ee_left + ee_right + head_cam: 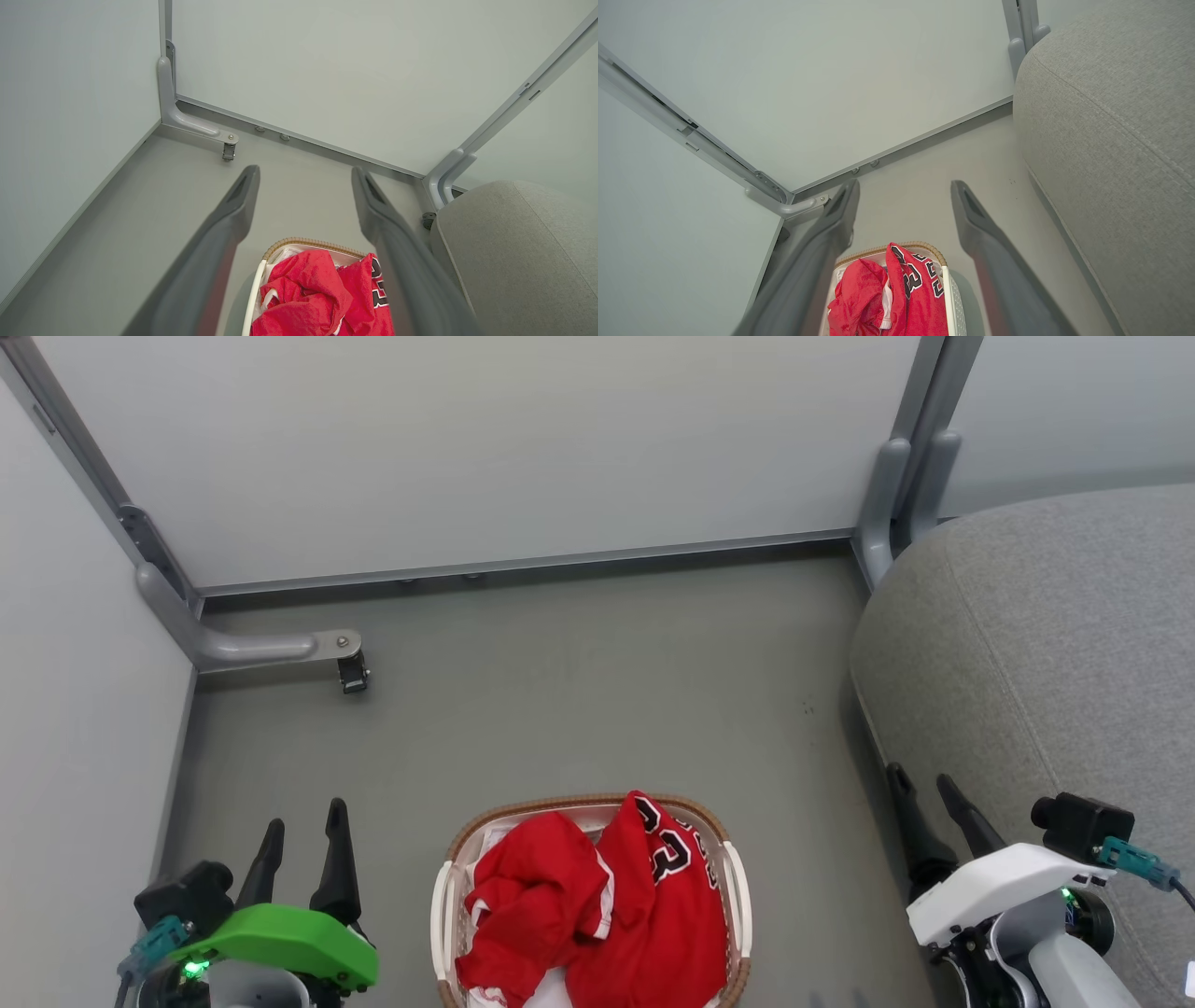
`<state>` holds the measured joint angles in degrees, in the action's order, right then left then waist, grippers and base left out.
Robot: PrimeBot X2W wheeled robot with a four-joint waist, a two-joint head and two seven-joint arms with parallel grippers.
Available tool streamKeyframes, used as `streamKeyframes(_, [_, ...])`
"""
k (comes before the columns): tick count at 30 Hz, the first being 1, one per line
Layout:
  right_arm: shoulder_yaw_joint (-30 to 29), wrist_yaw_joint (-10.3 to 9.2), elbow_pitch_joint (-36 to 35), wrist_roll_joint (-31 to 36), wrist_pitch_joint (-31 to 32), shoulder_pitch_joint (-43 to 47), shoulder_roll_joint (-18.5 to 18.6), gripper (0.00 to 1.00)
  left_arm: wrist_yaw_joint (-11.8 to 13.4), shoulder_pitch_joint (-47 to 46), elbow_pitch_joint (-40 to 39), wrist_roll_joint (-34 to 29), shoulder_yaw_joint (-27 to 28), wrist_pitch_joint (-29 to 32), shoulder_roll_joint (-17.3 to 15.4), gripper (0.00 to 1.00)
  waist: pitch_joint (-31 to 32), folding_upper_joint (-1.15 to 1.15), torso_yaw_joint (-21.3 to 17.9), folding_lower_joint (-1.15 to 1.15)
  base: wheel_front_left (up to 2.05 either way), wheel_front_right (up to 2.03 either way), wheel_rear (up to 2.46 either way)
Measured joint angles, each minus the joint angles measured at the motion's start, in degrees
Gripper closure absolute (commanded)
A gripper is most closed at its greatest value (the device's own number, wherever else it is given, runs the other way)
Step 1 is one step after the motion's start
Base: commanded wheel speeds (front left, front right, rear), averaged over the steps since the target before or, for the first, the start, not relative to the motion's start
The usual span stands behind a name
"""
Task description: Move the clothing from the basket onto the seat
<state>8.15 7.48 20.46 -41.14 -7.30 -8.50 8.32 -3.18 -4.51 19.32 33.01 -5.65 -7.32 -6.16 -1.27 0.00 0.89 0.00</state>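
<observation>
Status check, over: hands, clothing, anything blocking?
Left hand open, empty. Right hand open, empty. Clothing in basket, none on seat. No obstruction seen.

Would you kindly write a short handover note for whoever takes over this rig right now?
Left gripper: open, empty, left of the basket.
Right gripper: open, empty, right of the basket, beside the seat.
Things: the red number 23 jersey and the other red garment both lie in the basket, which stands on the floor.
Done: nothing yet; no garment lies on the visible part of the seat.
Left: lift both garments out and place them on the seat.
</observation>
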Motion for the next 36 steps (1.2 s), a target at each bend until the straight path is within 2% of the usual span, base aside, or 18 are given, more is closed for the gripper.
streamKeyframes(11, [-0.1, 0.0, 0.9, 7.2, -1.7, 1.0, -0.3, 0.0, 0.9, 1.8, 0.0, -6.2, -0.2, -1.7, 0.3, 0.0, 0.1, 0.0, 0.3, 0.0, 0.0, 0.0, 0.0])
streamKeyframes(24, [0.1, 0.0, 1.5, 14.4, -3.4, 1.2, -0.4, 0.0, 0.9, 2.1, -0.5, -13.0, 0.3, -3.4, 1.1, 0.0, 0.1, 0.0, 0.6, 0.0, 0.0, 0.0, 0.0])
streamKeyframes(36, [-1.2, 0.01, -0.7, 20.7, -4.9, 1.2, -1.1, 0.0, 0.6, 2.7, -2.3, -19.1, 2.2, -4.9, 2.0, 0.0, -0.1, 0.0, 0.9, 0.0, 0.0, 0.0, 0.0])
